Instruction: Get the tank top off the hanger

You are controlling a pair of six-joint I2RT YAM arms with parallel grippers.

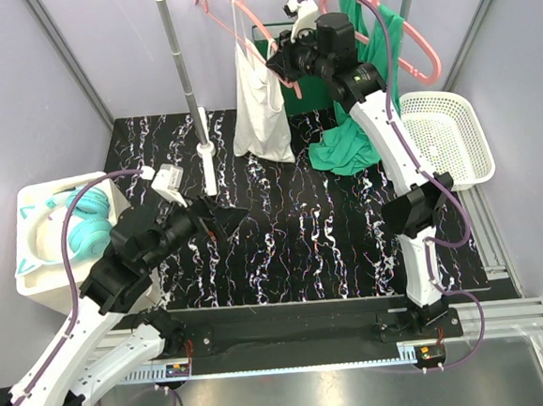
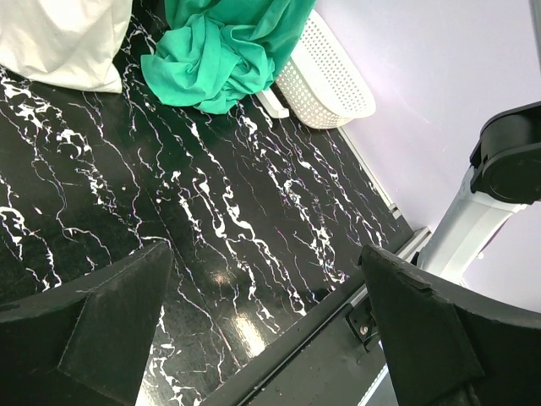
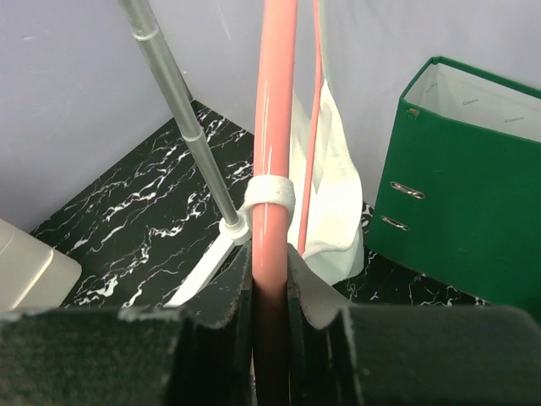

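Note:
A white tank top hangs from a pink hanger on the rack rail at the back. My right gripper is shut on the hanger's right arm; in the right wrist view the pink bar runs up between my fingers, with a white strap looped round it just above them, and the tank top hangs behind. My left gripper is open and empty, well above the black marble table. In the left wrist view the tank top's hem shows at top left.
The rack's grey pole stands on a white foot. A green garment hangs by a white basket. A second pink hanger hangs at the right, with a green binder behind. A white box with teal headphones sits left.

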